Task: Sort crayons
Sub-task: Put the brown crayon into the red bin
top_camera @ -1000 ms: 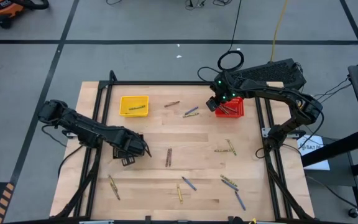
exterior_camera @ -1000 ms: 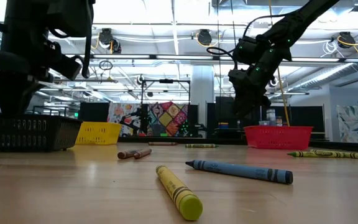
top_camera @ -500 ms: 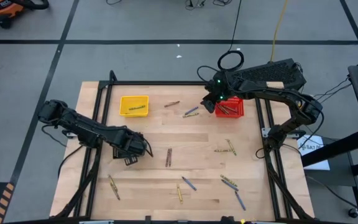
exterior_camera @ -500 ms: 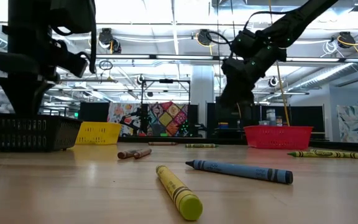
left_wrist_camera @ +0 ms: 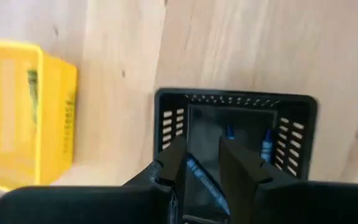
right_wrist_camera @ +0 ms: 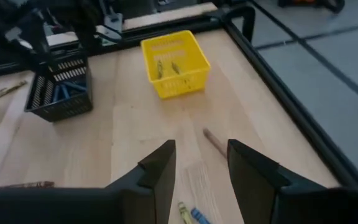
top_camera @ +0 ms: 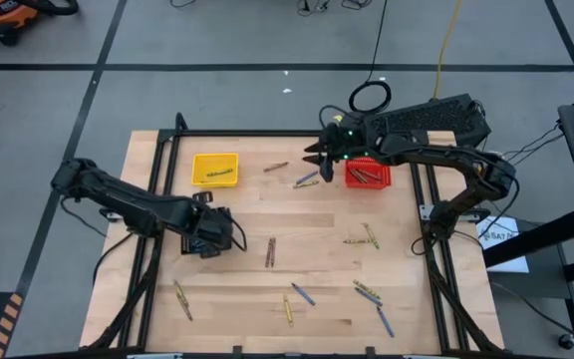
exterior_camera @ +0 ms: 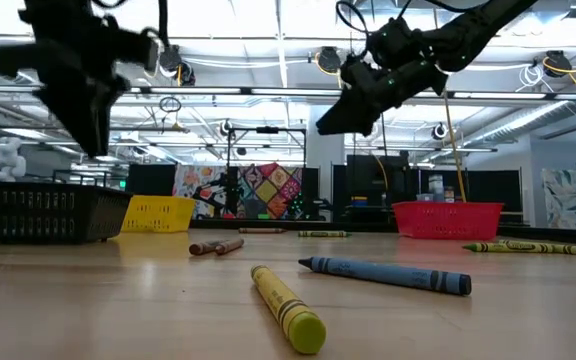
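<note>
A: Crayons [top_camera: 270, 250] were seen scattered loose across the table [top_camera: 407, 304], most toward its near half. The left gripper [left_wrist_camera: 199, 167] was held over the black basket [left_wrist_camera: 294, 134] with its fingers part open; a blue crayon [left_wrist_camera: 202, 180] was seen between them, but whether it was gripped could not be told.

B: And the right gripper [right_wrist_camera: 199, 163]?

A: It was part open and empty, raised beside the red basket [top_camera: 368, 176].

B: How much was judged done?

A: Some crayons were already lodged in the yellow basket [top_camera: 214, 169], the red and the black. About a dozen were left loose. Nothing was seen blocking them.
</note>
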